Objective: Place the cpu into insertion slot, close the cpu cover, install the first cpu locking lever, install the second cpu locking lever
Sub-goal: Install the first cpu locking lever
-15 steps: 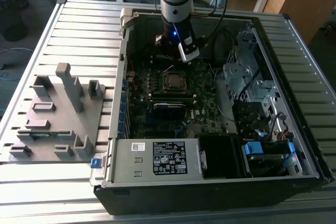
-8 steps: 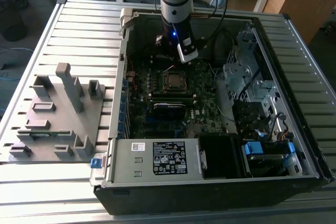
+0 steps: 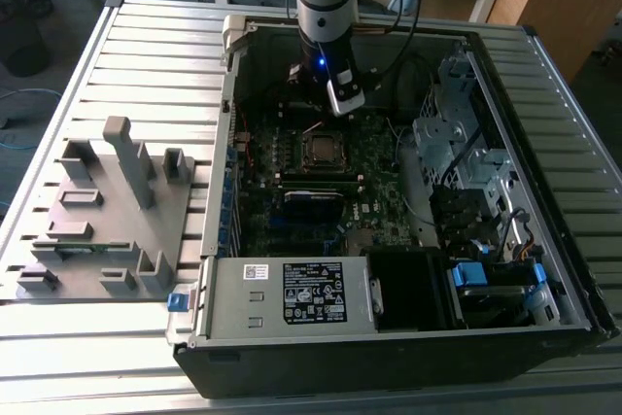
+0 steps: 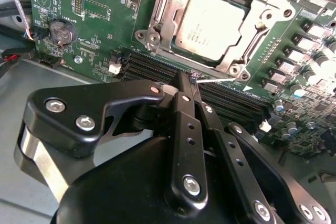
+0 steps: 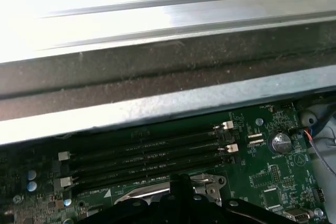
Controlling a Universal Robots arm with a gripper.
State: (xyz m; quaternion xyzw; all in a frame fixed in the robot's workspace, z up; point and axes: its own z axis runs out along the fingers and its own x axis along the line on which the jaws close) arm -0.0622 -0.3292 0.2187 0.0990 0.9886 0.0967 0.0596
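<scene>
- The robot arm reaches down into the open black computer case (image 3: 389, 362), which lies on a table of grey metal slats (image 3: 155, 46); on the exterior view's left a grey plastic fixture with upright blocks (image 3: 107, 211) lies on the same table.
- The black gripper (image 4: 185, 80) has its two fingers brought together at the tips; between them I see nothing held.
- In the exterior view the gripper (image 3: 342, 99) hangs just above the dark green circuit board (image 4: 105, 19), near the square black insertion slot with silver rim (image 3: 305, 151).
- The cpu (image 4: 212, 22), a flat square chip with dull silver-grey top, sits in the insertion slot; in the exterior view the chip (image 3: 322, 149) is in the middle of the board.
- The cpu cover (image 4: 159, 11), a thin silver metal frame with cut-out centre, lies flat around the chip, so it is closed.
- The fingertips are over the long black memory slots (image 4: 157, 69), just beside the edge of the cover; the first wrist view has the same slots (image 5: 147, 153) beyond the dark gripper (image 5: 181, 182).
- A thin silver rod (image 4: 218, 80) begins right at the fingertips and runs along the cover's edge; perhaps it is a locking lever, but I cannot tell if the tips touch it.
- A round silver coin battery (image 4: 62, 31) sits on the board, well apart from the slot.
</scene>
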